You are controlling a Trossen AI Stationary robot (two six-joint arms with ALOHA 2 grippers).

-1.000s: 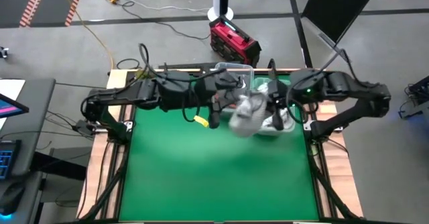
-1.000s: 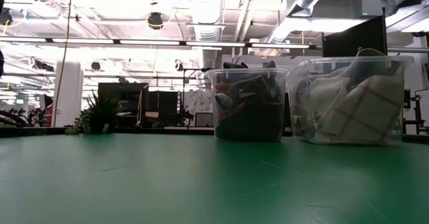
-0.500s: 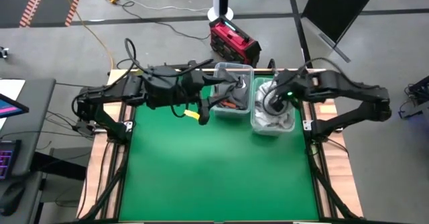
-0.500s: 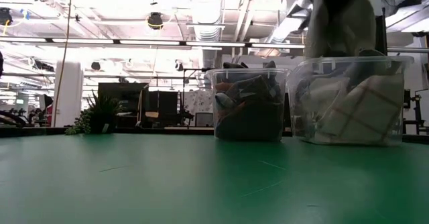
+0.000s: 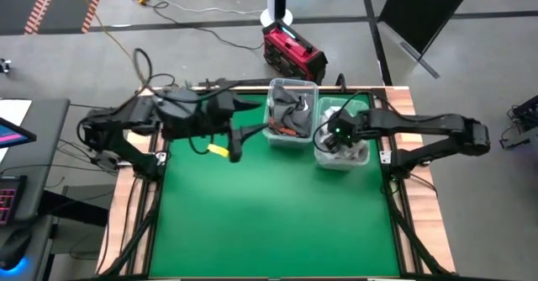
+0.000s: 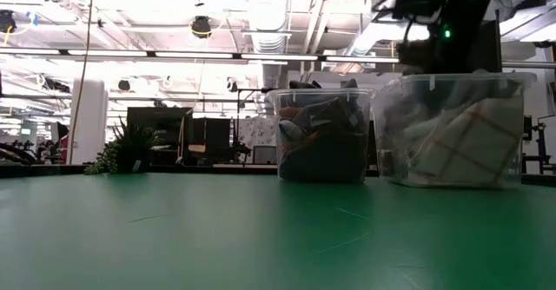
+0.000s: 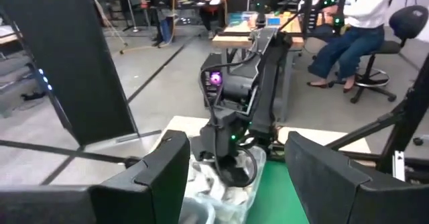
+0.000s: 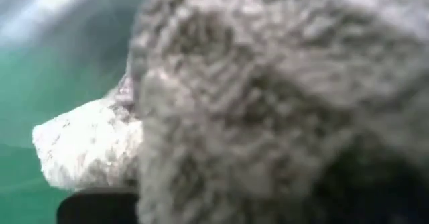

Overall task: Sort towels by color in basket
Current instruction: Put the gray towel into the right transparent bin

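The right gripper (image 5: 336, 137) is down inside the clear plastic right-hand bin (image 5: 363, 158), pressed together on a fuzzy light grey towel (image 8: 268, 110). Beside it, the second clear bin (image 5: 273, 113) holds dark grey and rust-orange towels (image 6: 320, 138). The left gripper (image 5: 238, 140) hangs spread over the green table (image 5: 269, 222).

I see a grey concrete floor (image 5: 210, 3) with loose cables and a red case (image 5: 292, 52). Behind, ceiling lights (image 6: 261, 12) glare over a potted plant (image 6: 126, 151). People sit at desks (image 7: 255, 33).
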